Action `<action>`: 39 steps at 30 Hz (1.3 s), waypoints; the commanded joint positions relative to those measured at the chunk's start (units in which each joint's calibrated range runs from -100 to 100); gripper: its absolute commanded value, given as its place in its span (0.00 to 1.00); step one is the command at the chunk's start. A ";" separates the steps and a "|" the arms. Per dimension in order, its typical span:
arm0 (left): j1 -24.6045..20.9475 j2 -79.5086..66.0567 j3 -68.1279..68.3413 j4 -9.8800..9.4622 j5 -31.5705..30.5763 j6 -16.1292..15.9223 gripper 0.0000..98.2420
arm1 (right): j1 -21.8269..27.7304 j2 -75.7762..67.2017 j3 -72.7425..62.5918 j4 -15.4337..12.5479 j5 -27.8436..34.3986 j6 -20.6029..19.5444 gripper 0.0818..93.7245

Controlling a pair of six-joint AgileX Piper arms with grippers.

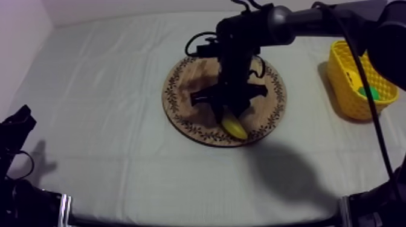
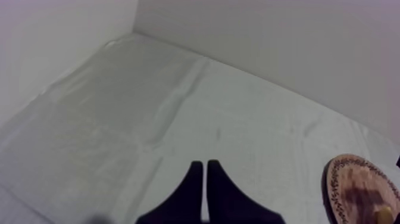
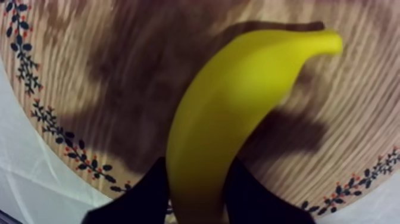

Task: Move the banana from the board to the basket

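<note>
The yellow banana (image 1: 234, 127) lies on the front part of the round wooden board (image 1: 181, 90) in the middle of the table. My right gripper (image 1: 228, 115) reaches down onto it from above. In the right wrist view its two black fingers (image 3: 146, 196) press against both sides of the banana (image 3: 238, 107) near one end, shut on it, with the board (image 3: 89, 71) right beneath. The yellow basket (image 1: 350, 84) stands at the table's right side. My left gripper (image 1: 18, 121) rests low at the left; its fingers (image 2: 205, 173) lie together, shut on nothing.
Something green (image 1: 370, 92) lies inside the basket. The board's patterned rim (image 2: 357, 184) shows beyond my left gripper, over bare cloth. A wall bounds the table at the back and left.
</note>
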 commanded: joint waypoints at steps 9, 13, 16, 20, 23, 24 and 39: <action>-0.02 0.02 0.03 -0.01 -0.01 0.00 0.00 | -0.25 -5.13 0.28 0.50 2.01 -0.20 0.28; -0.02 0.02 0.03 -0.01 -0.01 0.00 0.00 | -0.42 -9.12 0.79 0.47 3.84 -0.02 0.28; -0.02 0.02 0.03 -0.01 -0.01 0.00 0.00 | -0.50 -12.60 1.62 0.62 5.50 0.27 0.28; -0.02 0.02 0.03 -0.01 -0.01 0.00 0.00 | -0.33 -18.20 3.69 1.84 6.97 1.20 0.29; -0.02 0.02 0.03 -0.01 -0.01 0.00 0.00 | 0.18 -23.00 5.95 3.28 7.38 2.26 0.29; -0.02 0.02 0.03 -0.01 -0.01 0.00 0.00 | 0.44 -24.71 6.78 3.66 7.47 2.71 0.29; -0.02 0.02 0.03 -0.01 -0.01 0.00 0.00 | 8.84 -46.26 12.30 6.97 18.73 12.27 0.29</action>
